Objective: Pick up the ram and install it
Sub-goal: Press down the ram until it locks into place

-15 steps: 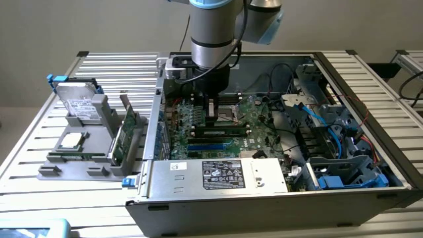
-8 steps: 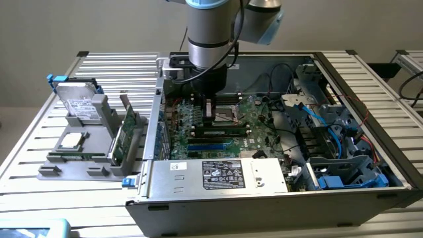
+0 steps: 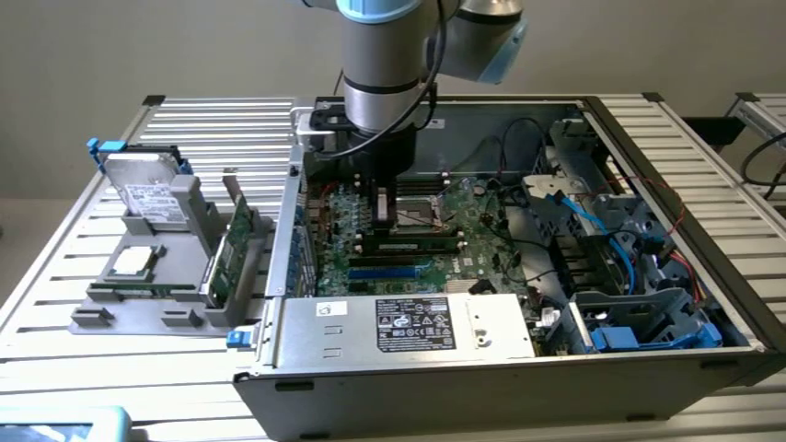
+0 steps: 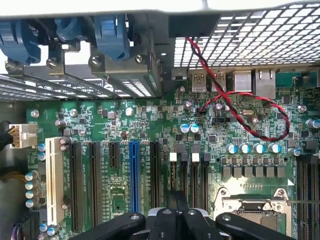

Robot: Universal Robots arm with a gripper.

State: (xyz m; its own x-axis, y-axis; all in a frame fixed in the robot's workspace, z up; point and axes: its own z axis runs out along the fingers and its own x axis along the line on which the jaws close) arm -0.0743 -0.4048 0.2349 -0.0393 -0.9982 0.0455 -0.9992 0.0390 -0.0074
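Black gripper (image 3: 383, 204) above glossy green motherboard (image 4: 150, 130), ribbed slots (image 4: 134, 175).

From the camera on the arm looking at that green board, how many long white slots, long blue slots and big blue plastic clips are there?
Long white slots: 1
Long blue slots: 1
Big blue plastic clips: 3
Total: 5
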